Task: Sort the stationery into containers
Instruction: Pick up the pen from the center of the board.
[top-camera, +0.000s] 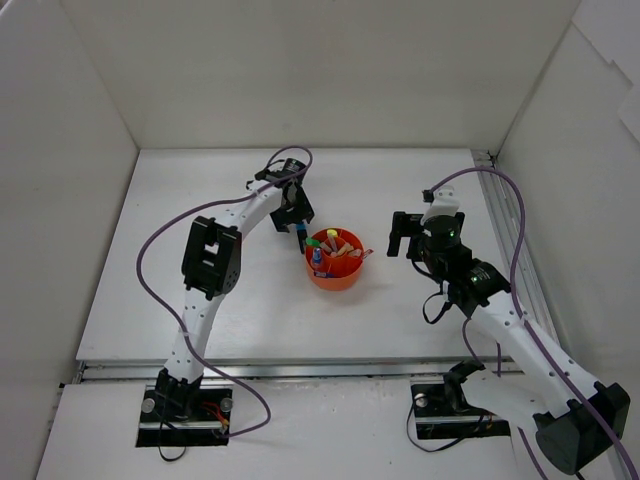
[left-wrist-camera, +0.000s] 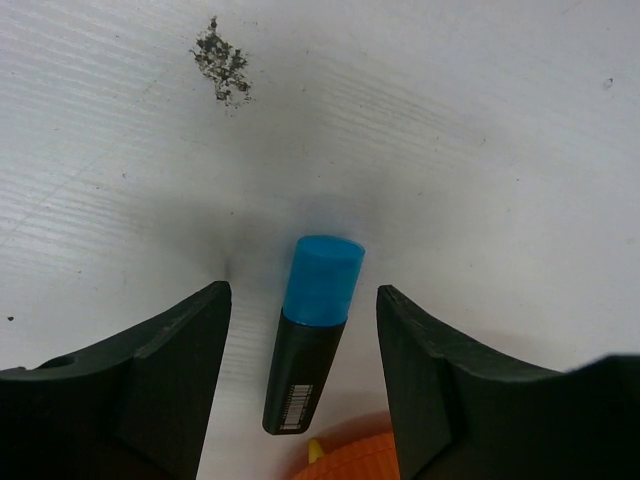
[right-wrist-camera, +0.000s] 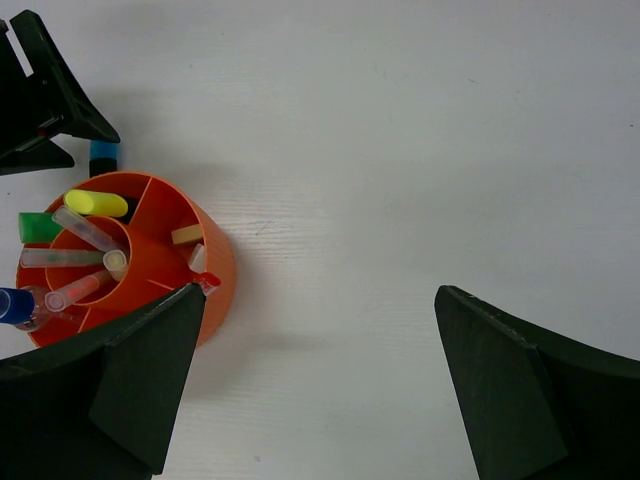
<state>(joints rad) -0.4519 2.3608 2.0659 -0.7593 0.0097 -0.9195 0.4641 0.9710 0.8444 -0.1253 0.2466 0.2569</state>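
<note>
L pincer (left-wrist-camera: 302, 295): nearest item. Matte black wedge fingers (left-wrist-camera: 170, 370) are about half open, nothing gripped.
Orange tub (left-wrist-camera: 352, 462): rim is glimpsed just under the wrist, btw the two fingers. Round moulded plastic, central ring w/ radial dividers.
Blue-capped highlighter (left-wrist-camera: 310, 345): laid flat on the surface, btw the fingers, touched by neither; a gap is seen on each side. Long axis runs approx. along the reach direction, i.e. across the closing line. Cap end is turned away from the wrist and tipped slightly right; butt end sits near the tub wall. Barrel black, smooth, white barcode label; cap flattened-oval, satin plastic. Judged: a straight closure would meet the barrel's flanks; L arm is plainly the nearer.
Surface (left-wrist-camera: 480, 150): white, faintly ribbed; grey grit smudge (left-wrist-camera: 222, 65) is seen beyond the cap.
R pincer (right-wrist-camera: 320, 300): well apart, on the tub's other side, fingers spread, empty. Tub contents noted from there: yellow-capped highlighter (right-wrist-camera: 97, 203), green-capped highlighter (right-wrist-camera: 38, 227), thin pens (right-wrist-camera: 85, 230).
</note>
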